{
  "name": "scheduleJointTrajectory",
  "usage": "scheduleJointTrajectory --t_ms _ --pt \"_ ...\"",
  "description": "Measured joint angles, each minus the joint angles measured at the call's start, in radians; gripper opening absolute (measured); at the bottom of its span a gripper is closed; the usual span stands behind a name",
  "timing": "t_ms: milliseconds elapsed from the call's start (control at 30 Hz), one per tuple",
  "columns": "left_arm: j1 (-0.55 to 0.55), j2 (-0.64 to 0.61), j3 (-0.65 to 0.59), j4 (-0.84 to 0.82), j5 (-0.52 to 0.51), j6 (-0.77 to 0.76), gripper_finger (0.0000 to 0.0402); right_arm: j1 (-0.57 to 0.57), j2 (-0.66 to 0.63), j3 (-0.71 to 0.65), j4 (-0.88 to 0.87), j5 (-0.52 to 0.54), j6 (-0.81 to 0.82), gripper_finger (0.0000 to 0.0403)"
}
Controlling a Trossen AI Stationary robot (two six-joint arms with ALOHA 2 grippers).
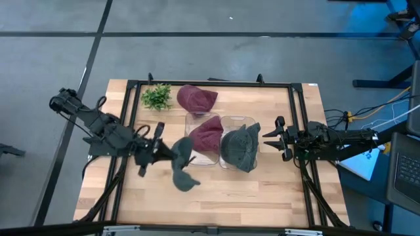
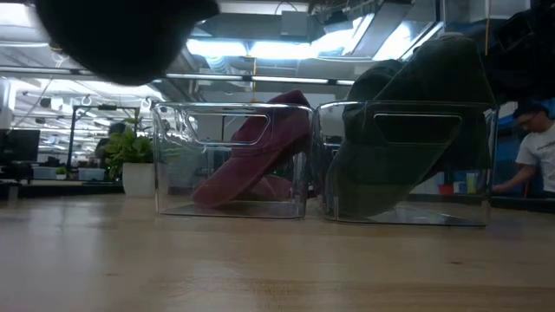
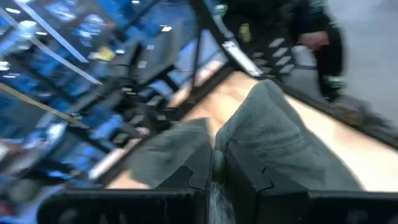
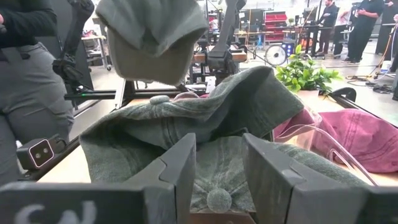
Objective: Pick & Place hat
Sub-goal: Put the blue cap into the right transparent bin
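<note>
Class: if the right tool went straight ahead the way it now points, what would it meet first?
Most likely the green hat in the right clear bin. The right tool, fingers apart, points straight at it from just beside the bin; depth is uncertain.

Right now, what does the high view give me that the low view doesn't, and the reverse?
Only the high view shows the left gripper shut on a green hat held above the table, the right gripper open beside the bins, and a maroon hat lying loose on the table. Only the low view shows a person in the room behind. Both show the maroon hat in the left bin, the green hat in the right bin and the plant.
</note>
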Motion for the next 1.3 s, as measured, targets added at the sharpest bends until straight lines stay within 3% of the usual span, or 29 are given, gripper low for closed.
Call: scheduleJointTrajectory --t_ms 367,600,1033,1300 --pt "0.184 0.149 0.122 0.185 -0.050 0.304 0.0026 0.003 0.001 0.000 0.000 -0.001 0.000 0.0131" --pt "0.233 0.280 0.152 0.368 -0.052 0.486 0.0026 0.003 0.000 0.000 0.000 0.000 0.000 0.0131" --pt "0.277 0.415 0.153 0.611 0.113 1.038 0.0026 0.003 0.000 0.000 0.000 0.000 0.000 0.0131" --pt "0.354 0.453 0.152 0.711 0.208 1.027 0.0026 0.003 0.000 0.000 0.000 0.000 0.000 0.0131"
